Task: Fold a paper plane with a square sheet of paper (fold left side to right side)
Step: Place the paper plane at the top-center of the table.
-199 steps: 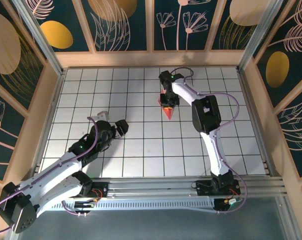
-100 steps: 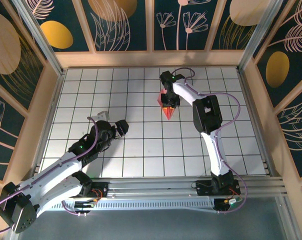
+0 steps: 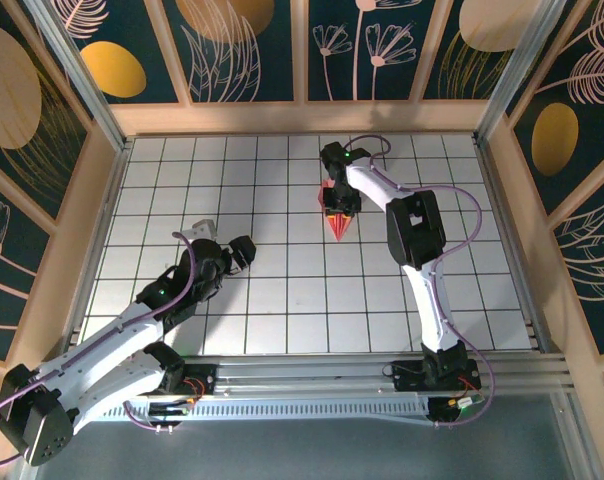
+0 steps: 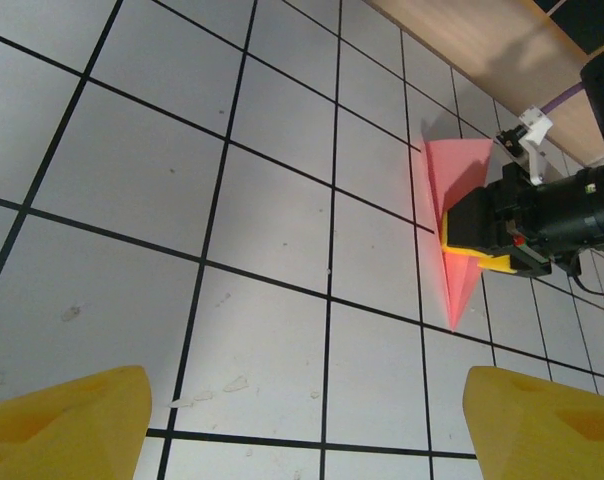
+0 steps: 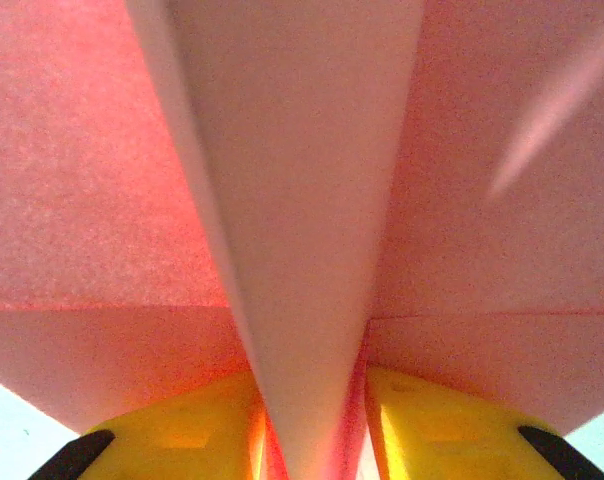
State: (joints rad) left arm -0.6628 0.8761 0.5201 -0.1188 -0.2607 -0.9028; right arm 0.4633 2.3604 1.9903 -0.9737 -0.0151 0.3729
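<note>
left gripper (image 4: 302, 428): fingers wide apart, empty | right gripper (image 3: 337, 207): you see fingers flanking the paper plane (image 4: 452, 190) fold, grip cannot be told | paper plane: far middle of table (image 3: 282, 300)

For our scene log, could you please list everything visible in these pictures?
Salmon-pink folded paper plane: one, pink, far centre of the table, nose pointing toward the arm bases.
White grid-tiled table: one, white with dark lines.
Leaf-printed wall panels: several, dark blue with gold and pink, around the table.
Arms: two, white; left arm, right arm.
Left claw: one, yellow fingers, open, over tiles left of centre.
Right claw: one, yellow fingers flanking the plane's central fold.
</note>
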